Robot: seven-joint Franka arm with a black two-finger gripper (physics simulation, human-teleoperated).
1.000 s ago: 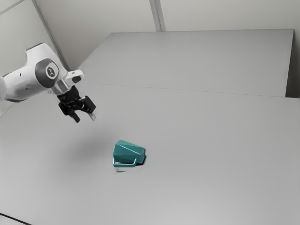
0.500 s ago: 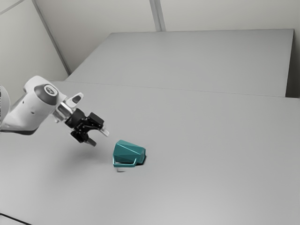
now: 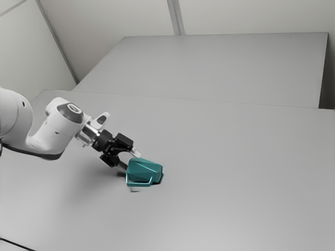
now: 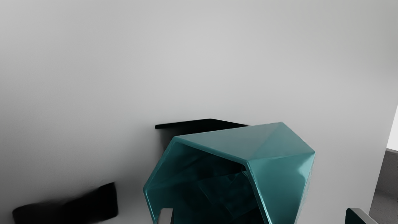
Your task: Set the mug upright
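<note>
1. Pale walls (image 3: 104,31) are standing behind a smooth, flat grey desk (image 3: 235,172).
2. The shiny blue-green mug with flat, slanted sides (image 3: 144,170) is lying on its side on the desk. Its open mouth (image 4: 202,186) is facing the black two-finger gripper (image 3: 132,161), and its thin blue-green handle (image 3: 138,185) is sticking out from one side.
3. The fingers (image 4: 361,214) are standing wide apart and are not holding the mug. In the wrist view, one is showing by the mouth and the other is showing out past the mug's side.
4. The gripper seems to be lining up to pinch one side wall. Going in slowly should be helping one finger slip inside, without knocking the rim.
5. A bump could be sending the mug rolling.
6. Once the wall is sitting deep between both fingers, a firm squeeze should be keeping it from twisting while the gripper is gently tipping it mouth up.
</note>
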